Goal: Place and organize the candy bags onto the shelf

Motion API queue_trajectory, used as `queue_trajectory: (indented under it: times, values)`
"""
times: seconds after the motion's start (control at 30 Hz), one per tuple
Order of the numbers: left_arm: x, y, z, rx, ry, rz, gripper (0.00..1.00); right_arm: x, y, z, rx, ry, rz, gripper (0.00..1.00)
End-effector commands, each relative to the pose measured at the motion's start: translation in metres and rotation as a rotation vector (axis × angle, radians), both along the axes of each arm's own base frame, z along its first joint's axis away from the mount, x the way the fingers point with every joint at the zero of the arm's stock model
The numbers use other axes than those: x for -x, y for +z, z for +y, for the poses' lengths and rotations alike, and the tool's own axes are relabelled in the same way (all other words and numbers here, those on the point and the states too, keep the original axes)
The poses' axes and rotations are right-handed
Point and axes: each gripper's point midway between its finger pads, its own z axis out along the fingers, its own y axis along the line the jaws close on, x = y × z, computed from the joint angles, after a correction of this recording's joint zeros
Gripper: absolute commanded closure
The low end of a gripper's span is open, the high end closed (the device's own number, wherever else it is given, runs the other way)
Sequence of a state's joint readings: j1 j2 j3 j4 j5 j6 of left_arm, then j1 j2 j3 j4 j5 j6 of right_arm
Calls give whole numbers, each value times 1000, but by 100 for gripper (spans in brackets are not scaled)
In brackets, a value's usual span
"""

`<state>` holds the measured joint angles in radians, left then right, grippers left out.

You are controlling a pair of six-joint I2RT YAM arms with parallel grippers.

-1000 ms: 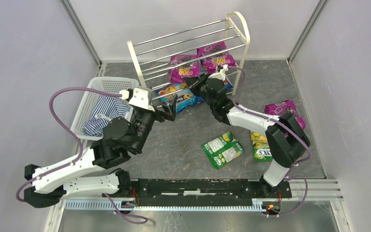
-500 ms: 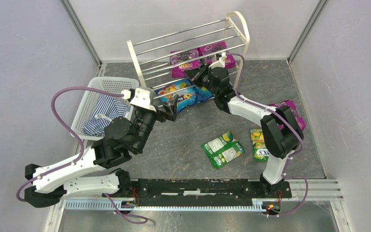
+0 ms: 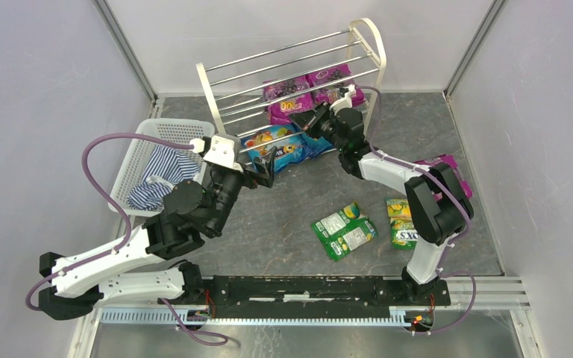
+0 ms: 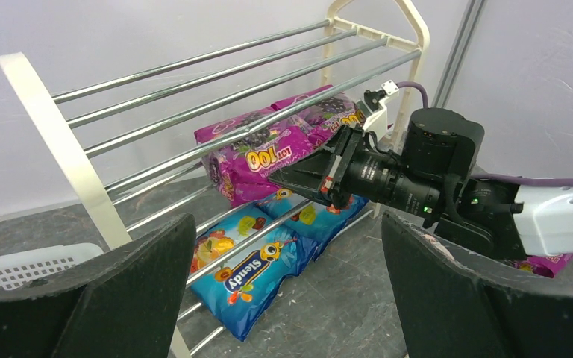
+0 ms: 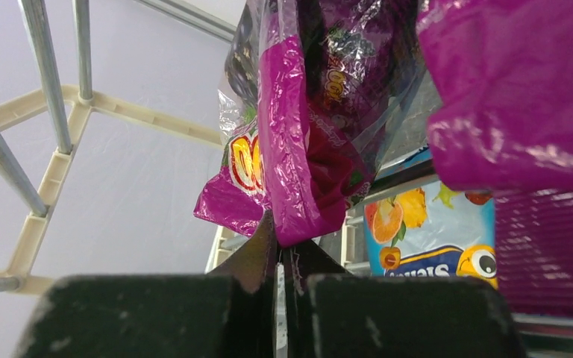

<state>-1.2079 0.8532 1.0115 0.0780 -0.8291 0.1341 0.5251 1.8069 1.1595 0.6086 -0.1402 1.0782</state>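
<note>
Up at the shelf [image 3: 212, 95], the right hand [image 3: 315, 119] pinched the edge of a magenta candy bag [image 3: 287, 107]. The left hand [image 3: 263, 168] hung spread wide.

Purple bags [image 3: 289, 95]: at least three, one partly hidden. Blue bags [image 3: 272, 141]: two. Green bags [image 3: 343, 230]: two. Bags in all: at least seven. Shelf [image 3: 210, 93]: one. Basket [image 3: 171, 128]: one. Striped cloth [image 3: 160, 170]: one. Arms [image 3: 157, 231]: two.
</note>
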Motion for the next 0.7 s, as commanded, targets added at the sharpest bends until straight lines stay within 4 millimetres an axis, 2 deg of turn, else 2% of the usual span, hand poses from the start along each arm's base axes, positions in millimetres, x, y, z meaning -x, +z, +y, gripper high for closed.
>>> queue_trajectory:
  times: [0.0, 0.17, 0.57, 0.67]
  values:
    - [0, 9, 1, 30, -3, -13, 0, 23, 23, 0, -46, 96, -49, 99]
    - [0, 8, -2, 26, -8, -9, 0, 23, 20, -10, -44, 92, -38, 99]
    - [-1, 6, -3, 22, -4, -5, 0, 30, 27, -27, -97, 110, -53, 99]
    - [-1, 6, -4, 19, -7, -4, 0, 25, 20, -25, -75, 108, -41, 95]
